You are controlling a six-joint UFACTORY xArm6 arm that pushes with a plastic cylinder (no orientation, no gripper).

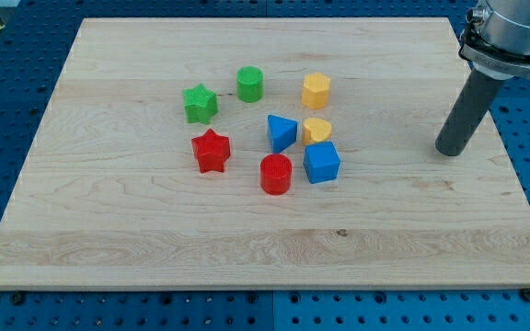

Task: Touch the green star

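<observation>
My tip (450, 152) rests on the tabletop (109, 230) at the view's right, well apart from the blocks.

The end effector is a plain dark rod with nothing to open, and it holds nothing. The green star (200, 103) lies at the cluster's upper left, just left of the green cylinder (250, 84) and above the red star (212, 151). The blue cube (321, 163) is the block nearest my tip. No brand, label or writing can be read.
</observation>
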